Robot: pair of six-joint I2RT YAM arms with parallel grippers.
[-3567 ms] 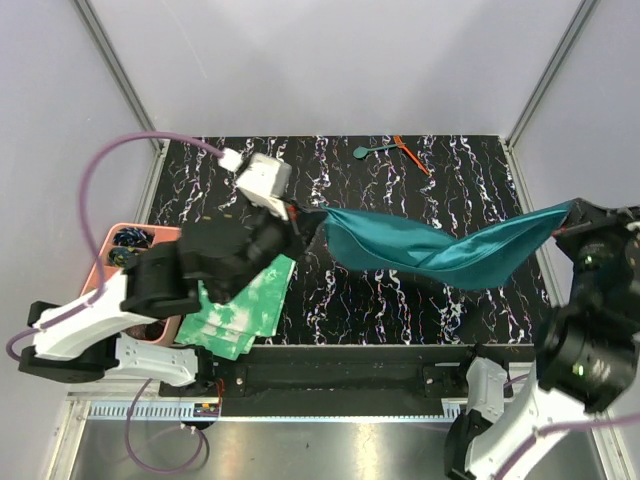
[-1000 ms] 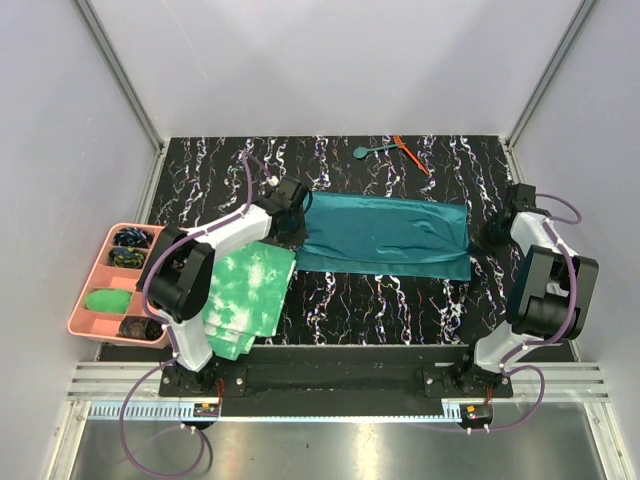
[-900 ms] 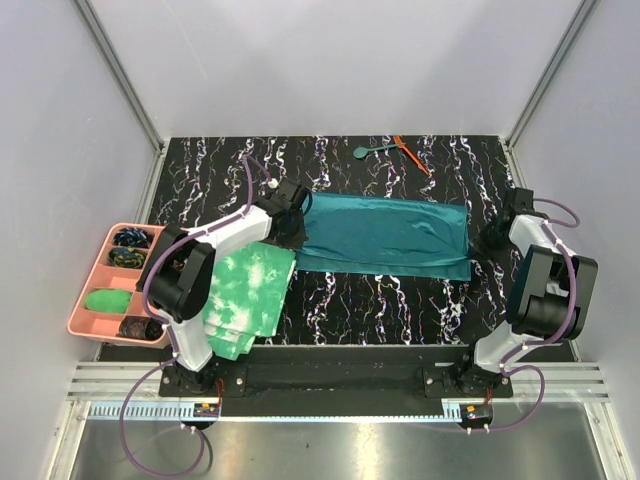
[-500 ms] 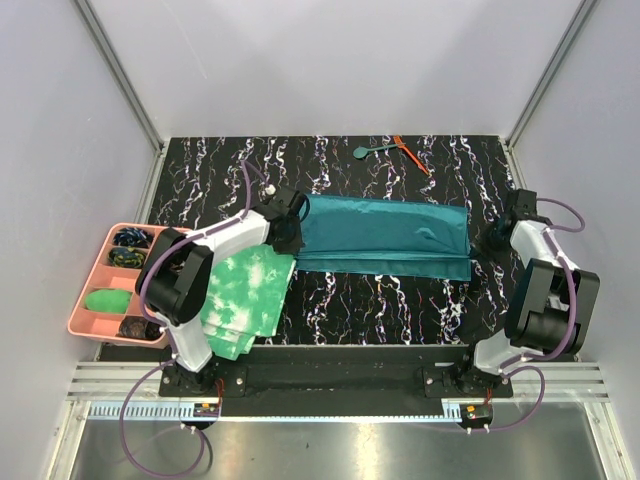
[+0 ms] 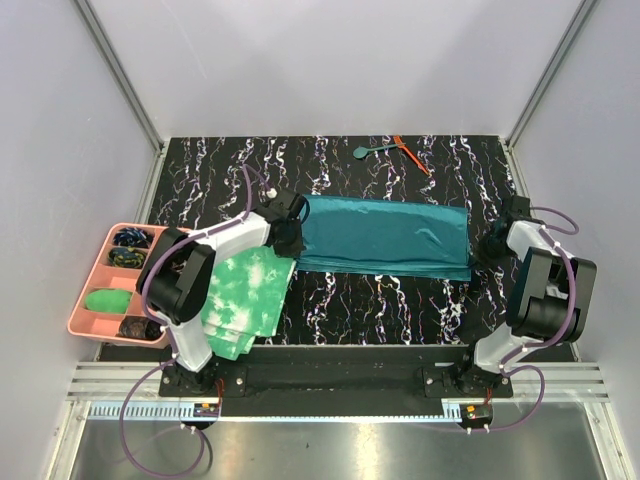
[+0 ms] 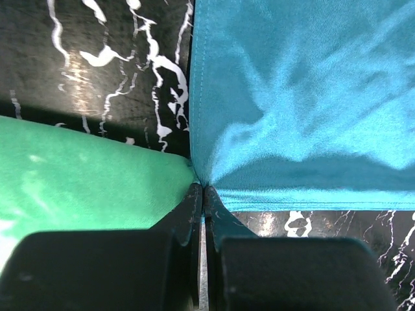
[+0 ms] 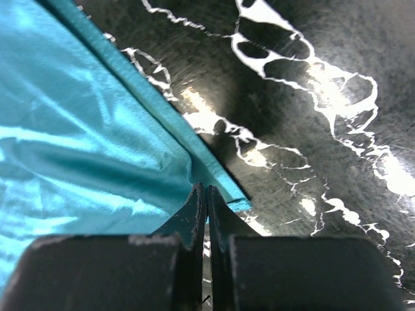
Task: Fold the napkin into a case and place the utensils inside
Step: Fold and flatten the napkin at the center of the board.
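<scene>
The dark teal napkin (image 5: 385, 236) lies flat on the black marbled table as a wide rectangle. My left gripper (image 5: 292, 250) sits low at its near left corner, jaws shut on the puckered cloth (image 6: 292, 97) in the left wrist view. At the right end, my right gripper (image 5: 479, 255) is shut on the napkin (image 7: 84, 129) just inside its corner. The utensils rest at the far edge: a teal spoon (image 5: 366, 151) and a thin orange-red stick (image 5: 410, 154). No case is in view.
Green-and-white tie-dye cloths (image 5: 245, 300) lie stacked beside the napkin's left end, touching my left fingers (image 6: 188, 207). A pink compartment tray (image 5: 75, 318) with small items stands at the left edge. Grey walls enclose the table.
The napkin, earlier hanging in the air between raised arms, now lies spread on the table. Over the last second both grippers shifted slightly and the cloth drew a little tauter.
</scene>
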